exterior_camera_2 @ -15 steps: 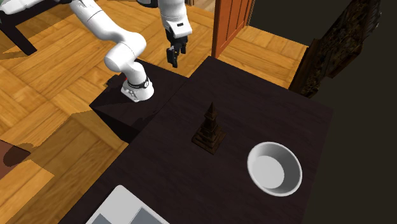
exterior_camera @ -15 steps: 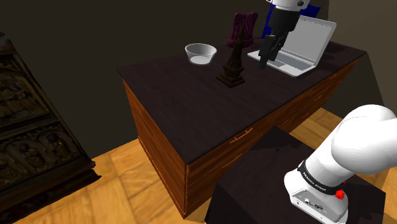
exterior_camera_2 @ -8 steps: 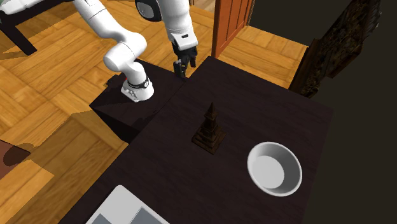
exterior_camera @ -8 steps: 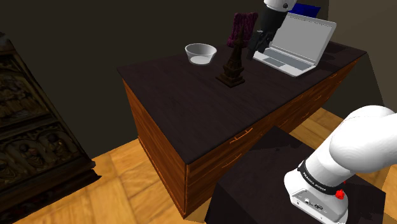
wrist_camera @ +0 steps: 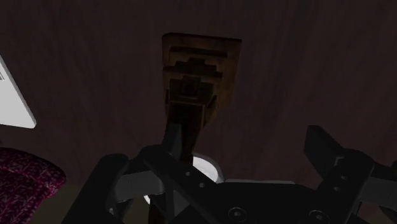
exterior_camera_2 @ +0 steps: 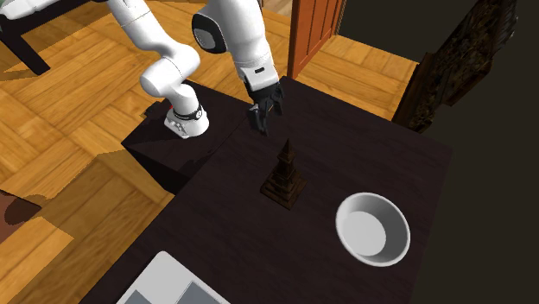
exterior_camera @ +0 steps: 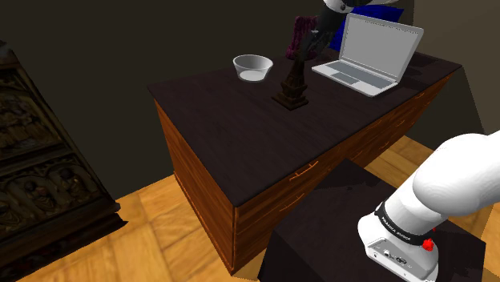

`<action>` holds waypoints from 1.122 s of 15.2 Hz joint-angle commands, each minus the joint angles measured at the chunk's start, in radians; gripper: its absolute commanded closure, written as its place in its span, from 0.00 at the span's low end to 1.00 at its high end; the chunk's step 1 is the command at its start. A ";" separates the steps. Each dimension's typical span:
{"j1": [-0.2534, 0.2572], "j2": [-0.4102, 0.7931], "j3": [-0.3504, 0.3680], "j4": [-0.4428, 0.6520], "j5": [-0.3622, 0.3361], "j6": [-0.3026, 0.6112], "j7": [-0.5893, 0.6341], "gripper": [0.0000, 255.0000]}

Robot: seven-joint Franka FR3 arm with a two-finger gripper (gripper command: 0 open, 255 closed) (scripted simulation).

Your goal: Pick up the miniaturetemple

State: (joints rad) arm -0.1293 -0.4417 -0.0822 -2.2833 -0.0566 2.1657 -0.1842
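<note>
Dark brown, the miniature temple stands upright mid-worktop, unmoved, near the pale bowl. Over the last second the gripper has swung away from the laptop and now hangs beside the temple's top, fingers spread, touching nothing.

The counter is dark, matt wood. The miniature temple looks like carved brown wood. The bowl is smooth.
</note>
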 commanded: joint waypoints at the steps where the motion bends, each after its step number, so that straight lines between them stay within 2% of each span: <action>1: -0.010 0.039 -0.017 0.030 -0.001 0.055 -0.009 0.00; 7: -0.026 0.164 -0.061 0.131 0.016 0.194 -0.034 0.00; 16: -0.027 0.183 -0.065 0.046 0.016 0.297 -0.035 0.00; 17: -0.027 0.182 -0.064 0.046 0.016 0.297 -0.034 1.00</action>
State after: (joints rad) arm -0.1563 -0.2601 -0.1464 -2.2357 -0.0406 2.4602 -0.2185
